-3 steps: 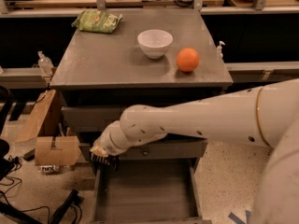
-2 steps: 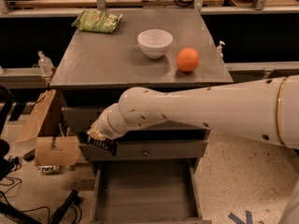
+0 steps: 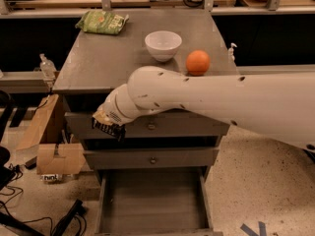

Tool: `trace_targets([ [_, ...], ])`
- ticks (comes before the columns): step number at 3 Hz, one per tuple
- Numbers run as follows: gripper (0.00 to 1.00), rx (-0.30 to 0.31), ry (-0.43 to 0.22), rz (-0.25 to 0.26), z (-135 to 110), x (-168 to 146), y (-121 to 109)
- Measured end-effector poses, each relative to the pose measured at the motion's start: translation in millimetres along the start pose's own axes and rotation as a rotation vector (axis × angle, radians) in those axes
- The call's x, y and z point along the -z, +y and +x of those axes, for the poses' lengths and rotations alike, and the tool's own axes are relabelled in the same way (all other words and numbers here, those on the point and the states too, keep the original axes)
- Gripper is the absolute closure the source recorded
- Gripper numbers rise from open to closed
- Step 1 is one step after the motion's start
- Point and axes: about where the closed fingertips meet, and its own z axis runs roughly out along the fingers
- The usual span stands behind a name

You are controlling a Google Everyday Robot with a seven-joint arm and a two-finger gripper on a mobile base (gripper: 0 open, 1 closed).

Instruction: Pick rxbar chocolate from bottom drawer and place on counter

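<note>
One rxbar chocolate [image 3: 109,129], small and black, is up in the air in front of the left end of the top drawer [image 3: 197,127], just under the edge of the tabletop [image 3: 98,63]. The claw [image 3: 106,121] is squeezed tight on it. The bottom drawer [image 3: 152,200] stands pulled out below. A white bowl [image 3: 163,44], an orange [image 3: 198,62] and a green bag [image 3: 102,21] sit on the tabletop.

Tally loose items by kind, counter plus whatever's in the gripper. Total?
Snack bag: 1, on the counter
Bowl: 1, on the counter
Orange: 1, on the counter
Rxbar: 1, held by the gripper, in front of the top drawer, left end
Total: 4
</note>
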Motion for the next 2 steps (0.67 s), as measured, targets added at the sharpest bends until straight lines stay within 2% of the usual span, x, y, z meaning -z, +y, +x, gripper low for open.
trace_targets([
  [1,1.00,0.003,0.000,-0.002,-2.7,0.1,-1.3],
  [2,1.00,0.031,-0.003,-0.024,-26.9,1.8,-13.2],
])
